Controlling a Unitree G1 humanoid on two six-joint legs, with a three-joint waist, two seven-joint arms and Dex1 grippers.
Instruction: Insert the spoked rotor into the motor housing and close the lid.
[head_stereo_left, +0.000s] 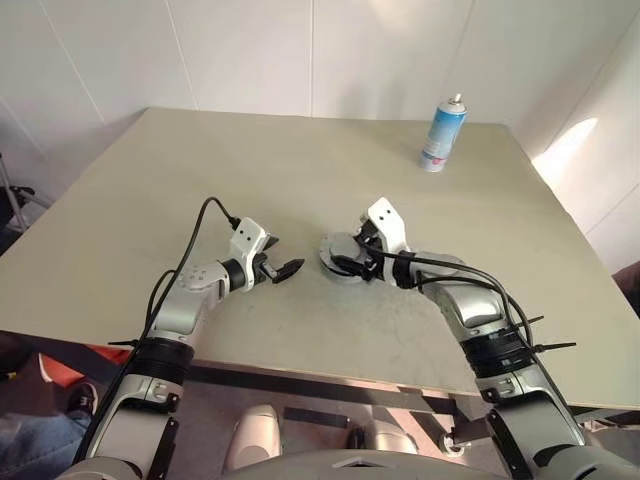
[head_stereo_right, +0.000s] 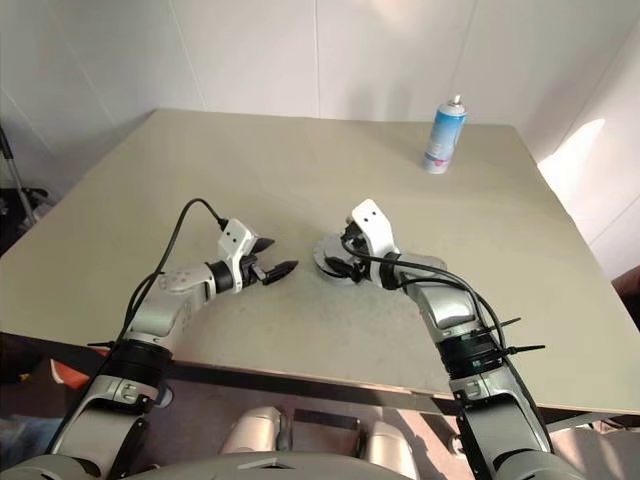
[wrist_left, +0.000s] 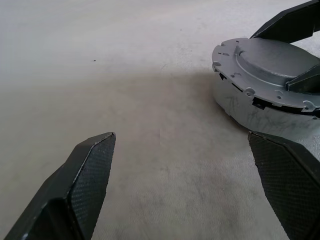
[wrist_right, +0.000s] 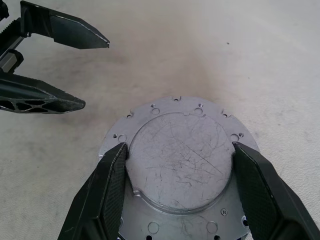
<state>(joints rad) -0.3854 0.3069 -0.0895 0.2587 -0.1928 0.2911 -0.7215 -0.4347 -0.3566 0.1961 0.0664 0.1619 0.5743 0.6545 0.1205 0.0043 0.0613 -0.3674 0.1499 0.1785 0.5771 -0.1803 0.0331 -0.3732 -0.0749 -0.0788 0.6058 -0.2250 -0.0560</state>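
Note:
The motor housing (wrist_left: 250, 107) stands on the table's middle as a low silver-walled cylinder. The lid (wrist_right: 180, 160), a grey metal disc with a holed flange and a scratched raised centre, lies flat on top of it. My right gripper (wrist_right: 180, 150) reaches over the lid from the right, its two black fingers (wrist_right: 112, 190) pressed against either side of the raised centre. My left gripper (head_stereo_left: 283, 257) hovers just left of the housing, open and empty, pointing at it with a small gap between. The spoked rotor is hidden.
A blue and white spray can (head_stereo_left: 441, 133) stands upright at the far right of the beige table (head_stereo_left: 150, 200). The table's near edge (head_stereo_left: 300, 372) runs just below my forearms.

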